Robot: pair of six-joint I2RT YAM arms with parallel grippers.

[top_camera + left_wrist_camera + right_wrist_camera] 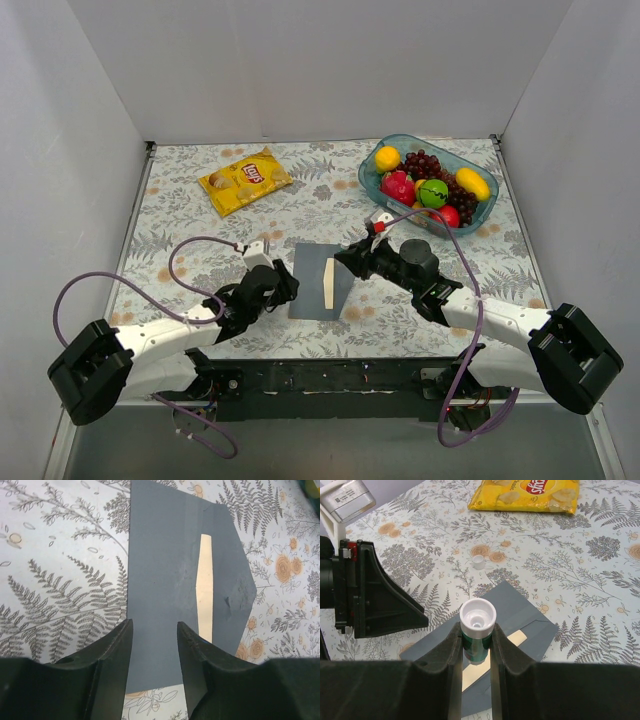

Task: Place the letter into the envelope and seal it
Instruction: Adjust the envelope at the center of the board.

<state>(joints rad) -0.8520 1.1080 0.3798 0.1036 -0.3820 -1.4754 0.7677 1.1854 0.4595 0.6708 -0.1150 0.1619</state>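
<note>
The grey-blue envelope (pixel 312 281) lies flat at the table's middle, its pointed flap (pixel 235 587) open to the right. A narrow cream strip of the letter (pixel 204 587) shows at the mouth beside the flap; the rest of the letter is hidden inside. My left gripper (pixel 155 630) hovers open over the envelope's left edge, with nothing between its fingers. My right gripper (pixel 476 630) is shut on a green glue stick (pixel 479 630) with a white end, held above the envelope (pixel 520 605) and the letter strip (pixel 516 639). In the top view the right gripper (pixel 352 260) stands at the envelope's right edge.
A small white cap (pixel 478 562) sits on the floral tablecloth just beyond the envelope. A yellow crisp bag (pixel 245 180) lies at the back left. A blue bowl (pixel 440 147) of fruit stands at the back right. The left arm's wrist (pixel 370 595) is close on the right gripper's left.
</note>
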